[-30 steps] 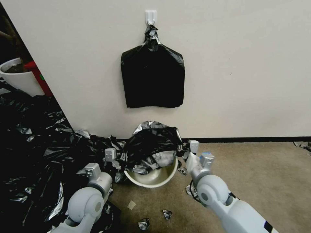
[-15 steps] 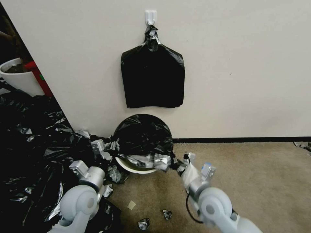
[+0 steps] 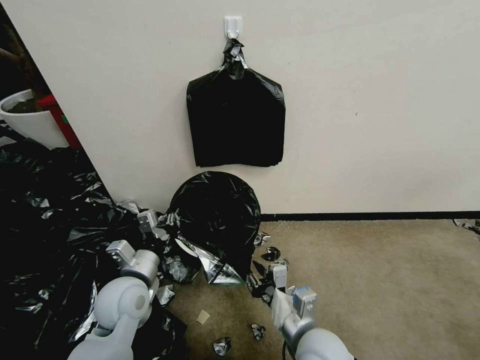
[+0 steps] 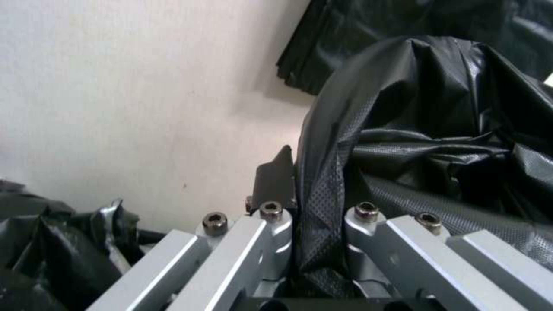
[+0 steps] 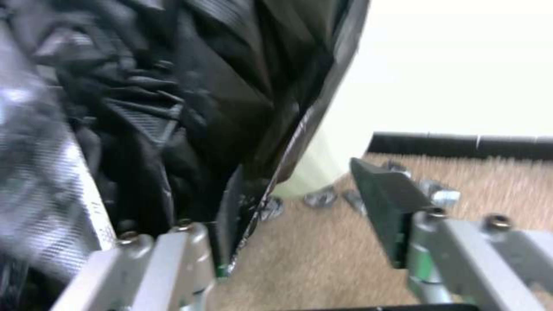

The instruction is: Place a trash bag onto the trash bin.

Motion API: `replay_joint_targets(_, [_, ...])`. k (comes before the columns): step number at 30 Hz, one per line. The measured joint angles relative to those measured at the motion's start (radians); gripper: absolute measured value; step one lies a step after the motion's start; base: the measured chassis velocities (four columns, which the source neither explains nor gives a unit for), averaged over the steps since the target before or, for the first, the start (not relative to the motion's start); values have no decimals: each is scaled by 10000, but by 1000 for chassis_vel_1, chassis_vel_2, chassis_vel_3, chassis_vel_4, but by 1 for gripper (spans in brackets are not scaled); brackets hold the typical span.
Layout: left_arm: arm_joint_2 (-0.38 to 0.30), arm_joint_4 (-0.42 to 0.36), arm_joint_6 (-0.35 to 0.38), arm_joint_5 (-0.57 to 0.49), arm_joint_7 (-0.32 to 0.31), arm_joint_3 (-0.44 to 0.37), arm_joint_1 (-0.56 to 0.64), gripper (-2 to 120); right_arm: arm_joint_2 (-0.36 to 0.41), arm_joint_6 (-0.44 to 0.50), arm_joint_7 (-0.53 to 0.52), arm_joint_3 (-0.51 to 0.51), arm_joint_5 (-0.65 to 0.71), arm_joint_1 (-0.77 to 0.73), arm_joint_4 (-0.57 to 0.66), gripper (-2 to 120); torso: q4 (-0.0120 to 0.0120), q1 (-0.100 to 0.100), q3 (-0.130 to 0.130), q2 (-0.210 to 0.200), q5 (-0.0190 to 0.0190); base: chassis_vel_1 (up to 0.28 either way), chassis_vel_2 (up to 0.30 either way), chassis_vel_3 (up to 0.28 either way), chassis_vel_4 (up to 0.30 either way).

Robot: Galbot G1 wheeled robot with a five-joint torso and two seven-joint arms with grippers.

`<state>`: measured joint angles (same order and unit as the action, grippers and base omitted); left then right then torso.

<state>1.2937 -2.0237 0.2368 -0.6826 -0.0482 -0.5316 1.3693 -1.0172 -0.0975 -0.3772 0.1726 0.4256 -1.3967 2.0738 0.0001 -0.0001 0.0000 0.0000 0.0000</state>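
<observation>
The glossy black trash bag (image 3: 215,215) is stretched as a round dome over the trash bin, which leans against the wall. Only a cream sliver of the bin's rim (image 3: 183,246) peeks out at the lower left, and its cream side (image 5: 314,172) appears beyond the film. My left gripper (image 3: 159,225) sits at the bag's left edge, shut on a fold of film (image 4: 317,207). My right gripper (image 3: 274,274) hovers over the carpet below and right of the bag, open (image 5: 300,203), with the bag's edge (image 5: 253,203) beside one finger.
A flat black bundle (image 3: 235,120) hangs from a white wall hook (image 3: 233,25) above the bin. A wide heap of black film (image 3: 50,225) covers the floor on the left, with a white planter (image 3: 27,120) behind it. Torn scraps (image 3: 257,331) lie on the carpet.
The bag has been drawn down over the bin, which tipped and shifted left toward the wall. My right gripper let go and pulled back toward me; the left moved left with the film.
</observation>
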Motion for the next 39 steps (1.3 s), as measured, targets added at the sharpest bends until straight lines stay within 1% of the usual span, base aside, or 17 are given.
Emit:
replay_joint_targets(2, [-7,17,8,10,-14,5,-9,6,38,106,61,0,-255,-50,23,57,-1,0,0,0,-1,0,0,0,0])
replay_joint_targets(5, [-43,135,121,67,-165,24,-113,6,187,1294,923,-205,-2130,-346,-40,73,-1,0,0,0,0,0,0,0,0])
replay_joint_targets(6, [-43,135,121,67,-165,24,-113,6,187,1294,923,-205,-2130,-346,-40,73,-1,0,0,0,0,0,0,0,0])
replay_joint_targets(8, [-44,186,216,87,-252,40,-172,6,199,2358,1574,-388,-3214,-395,-264,84,-1,0,0,0,-1,0,0,0,0])
replay_joint_targets(9, [-44,186,216,87,-252,40,-172,6,199,2358,1574,-388,-3214,-395,-264,84,-1,0,0,0,-1,0,0,0,0])
replay_joint_targets(13, [-38,190,246,117,-311,53,-194,6,87,3752,2101,-938,-4933,-196,-1031,99,0,0,0,0,1,0,0,0,0])
replay_joint_targets(19, [-81,109,247,123,-342,-8,-120,6,-37,4965,2579,-1548,-5570,22,-1520,100,-2,0,0,0,0,0,0,0,0])
replay_joint_targets(21, [-84,94,247,132,-344,-16,-75,6,-203,6099,3146,-1418,-4154,323,-1650,100,0,0,0,0,0,0,0,0,0])
replay_joint_targets(23, [-76,88,247,141,-344,-17,-62,6,-242,6298,3240,-1360,-3826,383,-1656,100,1,0,0,1,2,0,0,0,0])
replay_joint_targets(24, [-43,73,247,174,-344,-16,-34,6,-339,6856,3776,-1231,-2918,528,-1657,100,1,0,0,0,0,0,0,0,0])
replay_joint_targets(27, [-24,65,247,187,-344,-13,-18,6,-361,7354,4719,-1221,-2435,588,-1669,100,0,0,0,0,-1,0,0,0,0])
replay_joint_targets(28, [-19,35,247,191,-350,-15,-13,6,-328,7733,5743,-1283,-2369,594,-1733,100,0,0,1,0,-1,0,0,0,0])
replay_joint_targets(30, [-20,12,247,191,-357,-28,-13,6,-282,7834,6152,-1365,-2558,582,-1792,100,0,0,0,0,0,0,0,0,0])
replay_joint_targets(33, [-19,-82,247,174,-379,-81,3,6,-210,7857,6540,-1709,-3707,500,-2016,100,-1,0,0,0,0,0,0,0,0])
replay_joint_targets(35, [-9,-232,289,-6,-446,-172,61,6,-226,7842,6682,-2079,-5207,403,-2185,100,-1,0,0,0,-1,0,0,0,0])
replay_joint_targets(36, [-9,-232,289,-6,-446,-172,61,6,-226,7842,6682,-2079,-5207,403,-2185,100,-1,0,0,0,-1,0,0,0,0])
replay_joint_targets(39, [12,-667,665,-813,-878,-343,153,6,-429,7759,6543,-2381,-7080,383,-2330,97,-1,0,0,0,0,0,0,0,0])
